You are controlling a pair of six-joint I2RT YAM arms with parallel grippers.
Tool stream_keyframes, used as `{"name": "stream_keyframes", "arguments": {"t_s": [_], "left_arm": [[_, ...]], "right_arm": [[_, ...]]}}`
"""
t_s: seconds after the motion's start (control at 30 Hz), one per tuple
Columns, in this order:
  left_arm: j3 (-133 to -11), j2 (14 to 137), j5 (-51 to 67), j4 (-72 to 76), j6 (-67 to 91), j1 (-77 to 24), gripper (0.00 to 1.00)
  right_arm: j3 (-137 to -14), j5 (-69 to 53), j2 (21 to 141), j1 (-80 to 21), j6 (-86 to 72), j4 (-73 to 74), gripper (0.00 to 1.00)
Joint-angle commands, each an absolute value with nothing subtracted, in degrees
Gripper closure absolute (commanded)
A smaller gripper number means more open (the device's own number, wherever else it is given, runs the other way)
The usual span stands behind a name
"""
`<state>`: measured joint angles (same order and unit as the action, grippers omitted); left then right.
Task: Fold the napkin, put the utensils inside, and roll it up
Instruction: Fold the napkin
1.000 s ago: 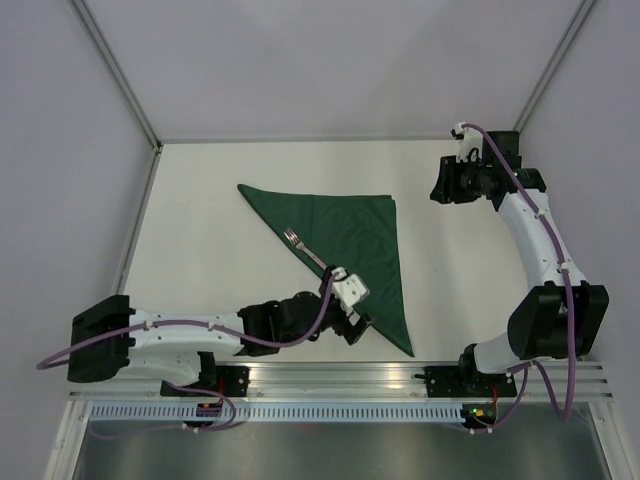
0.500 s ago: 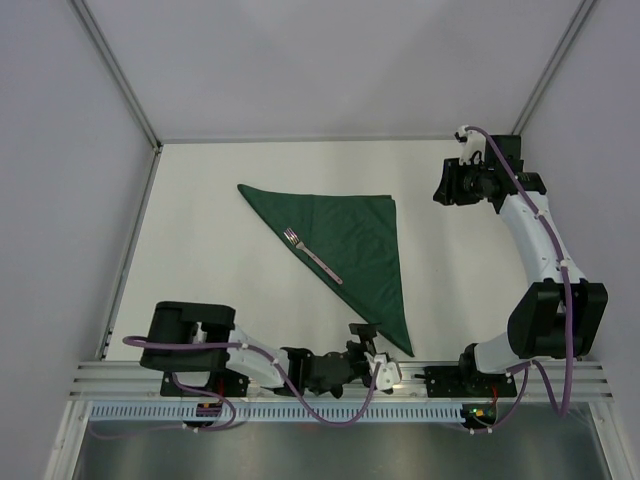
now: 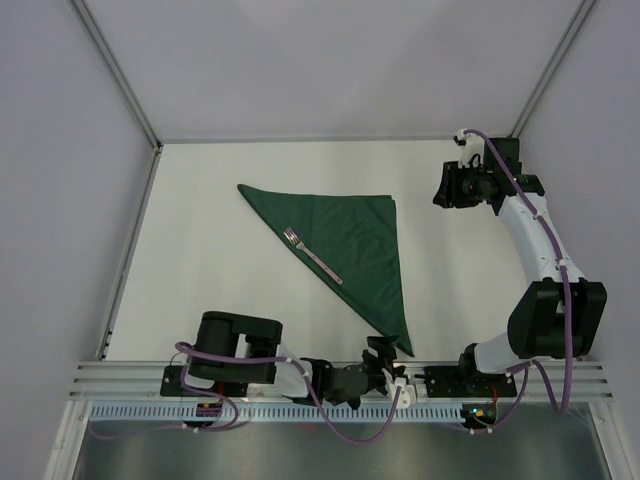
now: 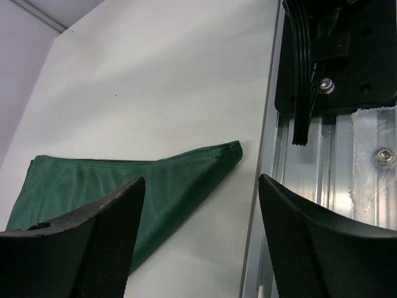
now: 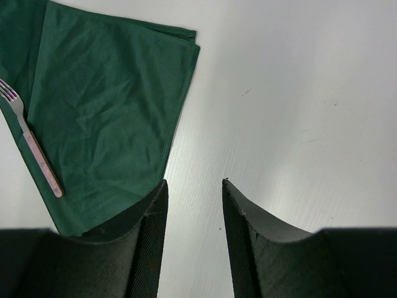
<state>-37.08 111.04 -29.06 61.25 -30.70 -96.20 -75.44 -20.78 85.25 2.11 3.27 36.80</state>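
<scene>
The dark green napkin (image 3: 355, 240) lies folded into a triangle on the white table, one point toward the near edge. The pink-handled fork (image 3: 315, 258) lies on it along its left folded edge, tines toward the back left. My left gripper (image 3: 380, 352) is open and empty, low at the near edge just short of the napkin's near point (image 4: 161, 186); the left wrist view shows its fingers (image 4: 201, 180) wide apart. My right gripper (image 3: 440, 190) is open and empty, raised to the right of the napkin. The right wrist view (image 5: 194, 181) shows the napkin (image 5: 105, 112) and fork (image 5: 38, 158).
An aluminium rail (image 3: 120, 375) runs along the near edge, also in the left wrist view (image 4: 310, 186), with a black mount plate and cables (image 4: 347, 56). Grey walls enclose the table at the back (image 3: 330, 70) and both sides.
My left arm has drawn back from the fork's handle end to the near edge and folded over its base, gripper empty. The fork stays on the napkin. The right arm has hardly moved.
</scene>
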Motion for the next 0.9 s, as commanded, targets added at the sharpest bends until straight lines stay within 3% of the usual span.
{"name": "stream_keyframes", "arguments": {"t_s": [0.0,0.1,0.37,0.87], "left_arm": [[-39.5,113.0,-28.0,64.1,-33.4,-96.2,0.23],[-40.1,113.7,-27.1,63.1,-33.1,-95.9,0.35],[-40.2,114.9,-25.7,62.0,-33.0,-94.5,0.48],[-42.6,118.4,-23.3,61.6,-32.1,-92.6,0.47]], "right_arm": [[-75.2,-21.6,84.6,2.3,3.7,35.2,0.54],[-75.1,-21.6,84.6,2.3,3.8,35.1,0.54],[-75.0,-21.8,84.6,2.2,3.9,35.2,0.55],[-74.7,-22.1,84.6,2.2,3.8,35.1,0.56]]}}
